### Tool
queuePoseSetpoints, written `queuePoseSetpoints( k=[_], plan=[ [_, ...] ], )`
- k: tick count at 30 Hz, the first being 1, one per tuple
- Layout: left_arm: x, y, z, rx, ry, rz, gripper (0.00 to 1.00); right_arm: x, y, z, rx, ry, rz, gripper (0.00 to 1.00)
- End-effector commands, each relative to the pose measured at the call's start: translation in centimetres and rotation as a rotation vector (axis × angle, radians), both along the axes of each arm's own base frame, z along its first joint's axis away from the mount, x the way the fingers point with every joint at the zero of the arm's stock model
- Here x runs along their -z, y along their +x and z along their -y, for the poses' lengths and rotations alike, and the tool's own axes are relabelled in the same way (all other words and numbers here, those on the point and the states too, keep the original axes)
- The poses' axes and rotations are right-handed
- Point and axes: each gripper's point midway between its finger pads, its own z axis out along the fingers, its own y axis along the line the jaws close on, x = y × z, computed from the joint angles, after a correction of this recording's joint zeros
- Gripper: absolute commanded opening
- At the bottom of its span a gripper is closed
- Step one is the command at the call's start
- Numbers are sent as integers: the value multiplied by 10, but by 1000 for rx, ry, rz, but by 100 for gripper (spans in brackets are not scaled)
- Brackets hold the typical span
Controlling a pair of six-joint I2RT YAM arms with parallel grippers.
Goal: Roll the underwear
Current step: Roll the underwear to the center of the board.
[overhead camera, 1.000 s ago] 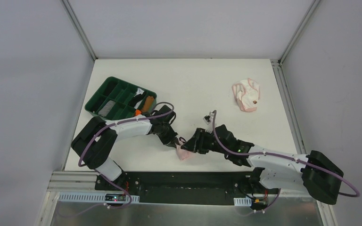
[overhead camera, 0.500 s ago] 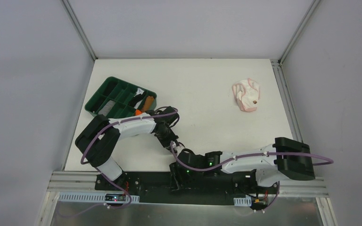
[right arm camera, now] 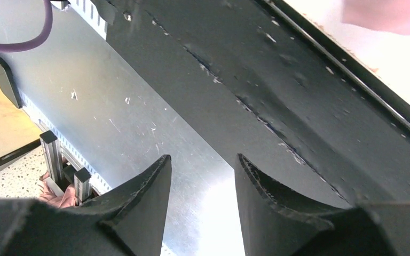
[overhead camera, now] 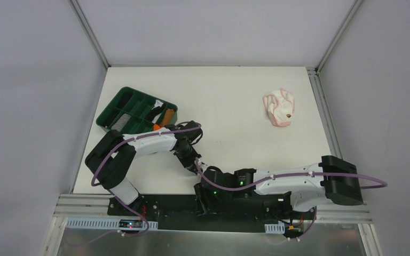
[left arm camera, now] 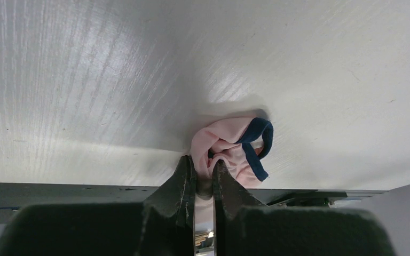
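Note:
The pink underwear with navy edging [left arm camera: 229, 146] lies bunched on the white table near its front edge. My left gripper [left arm camera: 203, 161] is shut on the near fold of it. In the top view this gripper [overhead camera: 196, 165] sits at the front middle, and the arms hide the cloth. A pink blur at the top right of the right wrist view [right arm camera: 389, 13] may be the same cloth. My right gripper [right arm camera: 203, 160] is open and empty, pointing down past the table's front edge over the black rail [overhead camera: 198, 200]. The paler pink-white underwear [overhead camera: 278, 108] lies crumpled at the back right.
A green divided tray [overhead camera: 118, 104] holding rolled cloths, one of them orange [overhead camera: 166, 116], stands at the left. The black rail [right arm camera: 299, 96] and a metal frame [right arm camera: 139, 106] run below the table's front edge. The right arm lies stretched along that edge.
My right gripper has left the pink underwear and swung down off the front edge of the table. My left gripper keeps hold and has barely shifted.

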Motion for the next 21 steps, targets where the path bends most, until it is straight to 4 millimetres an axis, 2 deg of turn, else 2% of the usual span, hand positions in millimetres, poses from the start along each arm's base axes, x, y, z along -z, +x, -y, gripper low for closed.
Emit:
queuePoseSetpoints(
  k=[1,4,5,6,7,10,13,17,21],
  plan=[
    [-1,-8,-18,-34,95,-19,0,-6,9,26,28,-38,4,49],
    [-1,-8,-20,-46,100,-22,0,-12,17,36,57,-12,7,49],
    [-1,-7,-22,-58,103,-23,0,-13,20,39,69,-7,7,75],
    [0,-6,-24,-72,104,-24,0,-25,170,77,596,-101,696,70],
    [0,-5,-27,-90,109,-25,0,-45,206,118,419,-330,1069,70],
    [0,3,-33,-163,115,-16,0,-48,218,137,455,-383,1075,70],
    [-8,16,-31,-207,108,24,0,-49,226,140,474,-389,1050,70],
    [-8,29,-34,-289,130,31,0,-49,232,134,487,-340,1004,70],
    [-1,28,-35,-358,146,-25,0,-52,231,115,433,-255,982,69]
  ],
)
